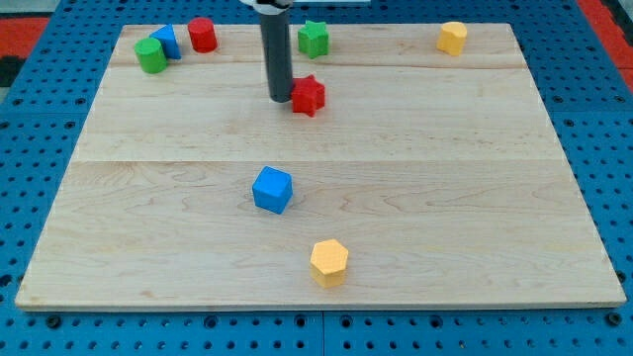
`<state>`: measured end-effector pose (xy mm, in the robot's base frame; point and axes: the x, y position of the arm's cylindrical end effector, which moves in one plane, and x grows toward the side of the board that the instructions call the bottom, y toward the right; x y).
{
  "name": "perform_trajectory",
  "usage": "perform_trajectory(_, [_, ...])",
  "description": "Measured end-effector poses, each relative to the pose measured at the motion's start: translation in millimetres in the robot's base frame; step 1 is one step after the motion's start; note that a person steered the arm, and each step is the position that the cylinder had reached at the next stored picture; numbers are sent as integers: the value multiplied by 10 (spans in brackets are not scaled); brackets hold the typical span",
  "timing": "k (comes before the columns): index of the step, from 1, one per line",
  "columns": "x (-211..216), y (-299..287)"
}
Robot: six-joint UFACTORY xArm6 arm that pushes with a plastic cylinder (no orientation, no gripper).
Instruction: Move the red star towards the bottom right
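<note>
The red star [309, 95] lies on the wooden board [475, 178] in the upper middle of the view. My tip [280, 99] rests on the board right at the star's left side, touching or nearly touching it. The dark rod rises straight up from there and leaves the view at the top.
A blue cube [272, 190] sits near the board's centre, a yellow hexagon block [329, 262] toward the bottom. A green star [314, 38] lies above the red star. At top left are a green block [151, 55], a blue block [167, 42] and a red cylinder [203, 35]. A yellow block [453, 38] sits top right.
</note>
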<state>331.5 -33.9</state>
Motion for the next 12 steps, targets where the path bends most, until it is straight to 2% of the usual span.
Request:
perform_trajectory(1, [-190, 288])
perform_trajectory(3, [70, 817])
perform_trajectory(5, [65, 1454])
perform_trajectory(8, [741, 1464])
perform_trajectory(9, [930, 1288])
perform_trajectory(12, [1783, 1347])
